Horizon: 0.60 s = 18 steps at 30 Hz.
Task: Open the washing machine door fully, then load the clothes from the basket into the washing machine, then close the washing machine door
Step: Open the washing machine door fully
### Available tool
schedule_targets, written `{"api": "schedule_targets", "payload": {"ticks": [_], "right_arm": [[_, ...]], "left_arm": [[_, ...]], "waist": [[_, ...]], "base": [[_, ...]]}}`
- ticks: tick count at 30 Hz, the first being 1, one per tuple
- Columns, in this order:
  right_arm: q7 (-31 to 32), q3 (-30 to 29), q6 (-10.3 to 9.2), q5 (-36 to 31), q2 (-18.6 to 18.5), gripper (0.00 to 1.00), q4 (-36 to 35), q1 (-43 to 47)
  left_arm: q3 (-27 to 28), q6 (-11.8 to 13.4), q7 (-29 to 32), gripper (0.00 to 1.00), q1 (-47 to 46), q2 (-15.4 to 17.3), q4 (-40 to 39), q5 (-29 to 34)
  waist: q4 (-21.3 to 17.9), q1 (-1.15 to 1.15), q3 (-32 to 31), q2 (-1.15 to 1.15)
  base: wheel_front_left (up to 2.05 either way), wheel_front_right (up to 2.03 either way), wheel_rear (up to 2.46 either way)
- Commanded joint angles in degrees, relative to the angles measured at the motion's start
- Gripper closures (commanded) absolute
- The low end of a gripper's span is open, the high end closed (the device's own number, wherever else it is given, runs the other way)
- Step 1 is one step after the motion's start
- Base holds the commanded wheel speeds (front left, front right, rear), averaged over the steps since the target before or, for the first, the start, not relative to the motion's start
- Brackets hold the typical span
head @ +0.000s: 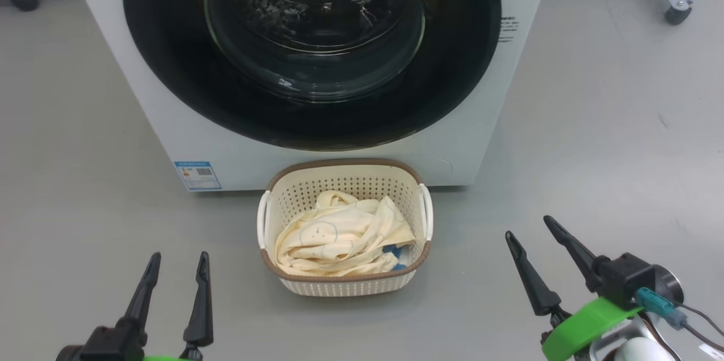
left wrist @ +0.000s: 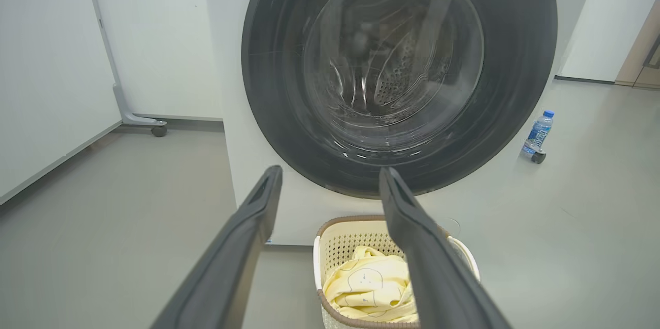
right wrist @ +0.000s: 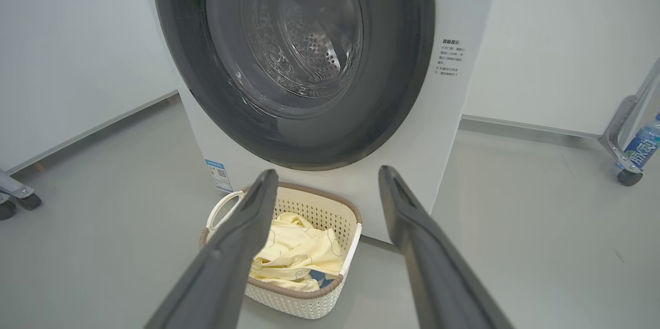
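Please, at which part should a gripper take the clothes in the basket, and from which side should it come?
Probably the raised fold near the middle of the clothes, coming straight down from above. The heap lies loose inside the basket, whose walls close off every side, so only the top is free.

The washing machine [head: 464,140] front and the basket [head: 345,287] before it are looked down on steeply from the head camera, at close range. The same washing machine door [head: 175,67] and basket are faced from lower down by both wrist cameras: from the left along the left gripper [left wrist: 330,174], from the right along the right gripper [right wrist: 327,174].
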Motion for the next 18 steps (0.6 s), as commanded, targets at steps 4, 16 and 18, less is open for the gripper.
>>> {"api": "schedule_targets", "payload": {"ticks": [4, 16, 18], "right_arm": [[-0.8, 0.8, -0.17, -0.2, -1.1, 0.00, -1.7, -1.9], [-0.8, 0.7, -0.17, 0.1, -0.8, 0.00, -1.6, -2.0], [-0.8, 0.7, -0.17, 0.1, -0.7, 0.00, -1.7, -1.9]], "left_arm": [[1.7, 0.0, -0.6, 0.00, -1.8, 0.4, -1.9, -0.1], [1.9, 0.0, -0.6, 0.00, -1.9, 0.4, -1.6, -0.8], [1.9, 0.0, -0.6, 0.00, -1.9, 0.4, -1.6, -1.0]], "waist": [[-0.1, 0.00, 0.1, 0.00], [-0.1, 0.00, 0.1, 0.00], [-0.1, 0.00, 0.1, 0.00]], "base": [[1.23, 1.23, -2.46], [1.00, 1.00, -2.01], [0.50, 0.50, -1.00]]}}
